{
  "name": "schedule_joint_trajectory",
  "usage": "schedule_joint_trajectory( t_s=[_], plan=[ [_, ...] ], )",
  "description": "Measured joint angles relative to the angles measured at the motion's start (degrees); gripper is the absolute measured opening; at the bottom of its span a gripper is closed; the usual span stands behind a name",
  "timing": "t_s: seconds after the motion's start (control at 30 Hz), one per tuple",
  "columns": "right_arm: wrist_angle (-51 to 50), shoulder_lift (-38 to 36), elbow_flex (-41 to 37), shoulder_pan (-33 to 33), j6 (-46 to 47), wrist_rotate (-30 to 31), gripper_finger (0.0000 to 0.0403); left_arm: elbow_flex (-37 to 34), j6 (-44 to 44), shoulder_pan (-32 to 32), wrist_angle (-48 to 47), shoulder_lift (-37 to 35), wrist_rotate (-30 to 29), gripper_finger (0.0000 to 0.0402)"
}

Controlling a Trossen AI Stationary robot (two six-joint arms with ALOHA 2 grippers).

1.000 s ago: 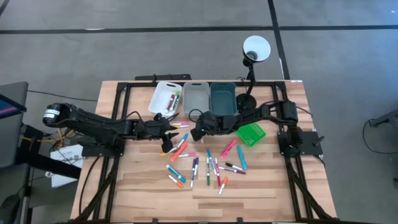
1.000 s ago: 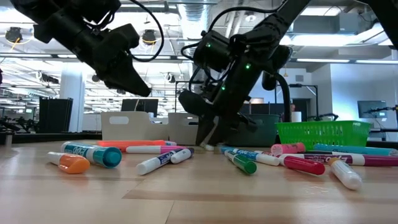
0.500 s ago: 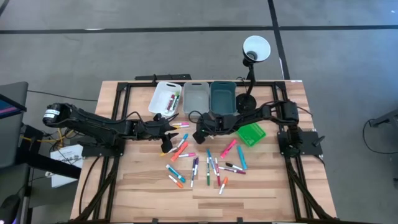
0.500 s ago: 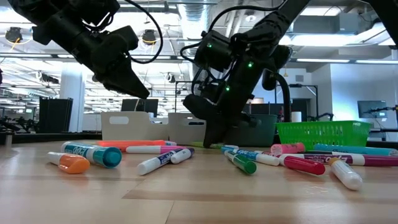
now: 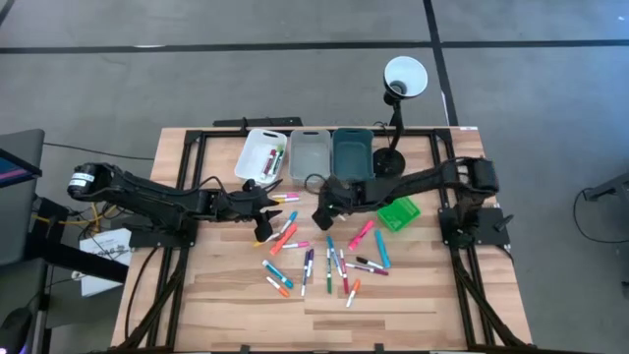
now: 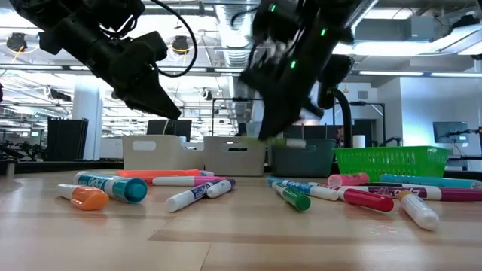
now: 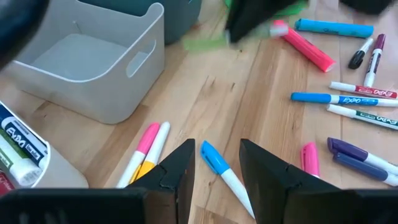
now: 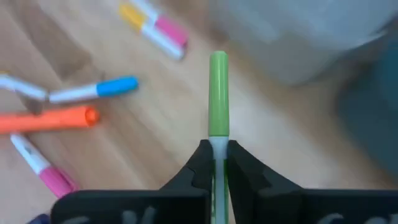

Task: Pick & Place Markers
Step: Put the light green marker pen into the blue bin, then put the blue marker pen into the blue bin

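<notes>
Several markers (image 5: pixel 334 261) in mixed colours lie flat and scattered on the wooden table. My right gripper (image 5: pixel 321 212) hangs above the table, in front of the bins, and is shut on a green marker (image 8: pixel 218 93); in the low view it shows blurred (image 6: pixel 282 141). My left gripper (image 5: pixel 263 233) hovers open above the left part of the scatter. Its fingers (image 7: pixel 180 171) stand on either side of a blue-and-white marker (image 7: pixel 219 167) on the table below, without touching it. My right gripper pinches the green marker between its two fingers at the pale stretch behind the green part (image 8: pixel 217 144). The fingers lie along the marker, whose green end sticks out ahead of the fingertips. The marker is lifted clear of the table.
A white bin (image 5: pixel 262 154), a grey bin (image 5: pixel 310 152) and a teal bin (image 5: pixel 352 152) stand in a row at the far edge. A green basket (image 5: pixel 397 211) sits to their right. A lamp (image 5: pixel 403 79) stands behind. Bare wood lies toward the near edge.
My right gripper has shut on the green marker where it lay on the table. It has then risen and shifted slightly toward the table's right, taking the marker clear of the wood.
</notes>
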Motion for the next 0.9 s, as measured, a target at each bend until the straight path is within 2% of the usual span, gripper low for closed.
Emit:
schedule_joint_trajectory(
  t_s=[0.17,0.27,0.33,0.47,0.67,0.9],
  plan=[
    [-5.5,-8.4,0.0,-1.2,-1.3,9.1,0.0026,0.0,0.0,0.0,0.0,0.0,0.0,0.0121],
    [-8.6,-12.2,0.1,-3.8,-1.3,15.3,0.0034,0.0,0.0,0.0,0.0,0.0,0.0,0.0121],
    [-9.9,-13.3,0.1,-6.4,-1.0,17.2,0.0030,0.0,0.0,0.0,0.0,0.0,0.0,0.0121],
    [-9.1,-11.1,0.1,-12.3,-1.2,15.7,0.0013,0.0,0.0,0.0,0.2,0.0,0.0,0.0121],
    [-9.1,-2.9,0.0,-20.3,0.2,9.7,0.0001,0.0,0.0,0.0,0.4,0.0,0.0,0.0121],
    [-8.7,3.3,0.0,-23.7,-1.6,5.7,0.0001,0.0,0.0,0.0,0.4,0.0,0.0,0.0121]
  ],
)
